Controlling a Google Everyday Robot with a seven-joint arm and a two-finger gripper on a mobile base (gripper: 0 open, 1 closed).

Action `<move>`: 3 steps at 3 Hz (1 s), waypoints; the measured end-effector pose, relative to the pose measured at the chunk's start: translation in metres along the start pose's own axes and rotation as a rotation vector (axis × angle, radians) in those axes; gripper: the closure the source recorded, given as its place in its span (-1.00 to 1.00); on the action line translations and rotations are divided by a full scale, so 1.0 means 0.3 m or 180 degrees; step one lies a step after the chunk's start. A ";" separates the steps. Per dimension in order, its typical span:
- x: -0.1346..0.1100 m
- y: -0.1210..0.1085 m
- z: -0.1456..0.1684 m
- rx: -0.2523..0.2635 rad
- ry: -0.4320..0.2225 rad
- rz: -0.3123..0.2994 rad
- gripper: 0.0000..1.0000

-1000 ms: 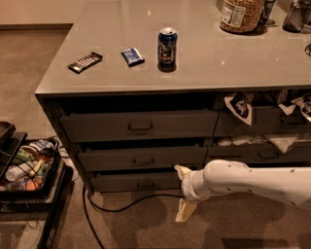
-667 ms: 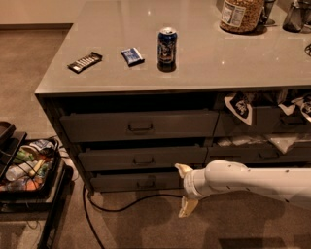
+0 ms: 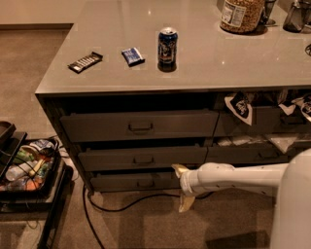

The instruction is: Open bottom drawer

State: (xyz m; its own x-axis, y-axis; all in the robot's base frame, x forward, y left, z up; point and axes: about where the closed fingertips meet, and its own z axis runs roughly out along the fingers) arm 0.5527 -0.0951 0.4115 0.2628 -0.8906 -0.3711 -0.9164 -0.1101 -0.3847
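**Lining up on the bottom drawer**

Approach step, by the look of it. Hand point(image 3: 182, 187) low over the carpet at the right end of the bottom drawer point(image 3: 116, 183), spread wide, one finger up and one down, gripping nothing. Hard to tell whether touching the front or just short of it. Bottom drawer lowest in the left stack under the counter point(image 3: 243, 68), shut or barely ajar, not yet drawn out. Pull point(image 3: 145, 183) at the middle of the front, off to the side of the hand.

Next, probably: shift along the front to the pull, close on it or hook it, then draw straight back. Worth minding the cable point(image 3: 121, 206) on the floor just below.

On the counter: can point(image 3: 167, 46), blue packet point(image 3: 132, 56), dark bar point(image 3: 85, 62), jar point(image 3: 241, 14) at the back. Beside the stack, drawers with white cloths point(image 3: 240, 104). By the counter's other end, a cart point(image 3: 52, 187) of oddments.
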 end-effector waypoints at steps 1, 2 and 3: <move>0.050 -0.027 0.082 -0.0018 -0.0144 0.0008 -1.00; 0.060 -0.055 0.089 0.0015 -0.0145 0.0002 -1.00; 0.080 -0.043 0.108 -0.0036 -0.0211 0.0063 -1.00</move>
State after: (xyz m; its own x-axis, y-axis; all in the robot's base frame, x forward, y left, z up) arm 0.5807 -0.1007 0.3803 0.2638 -0.8615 -0.4338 -0.9248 -0.0982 -0.3675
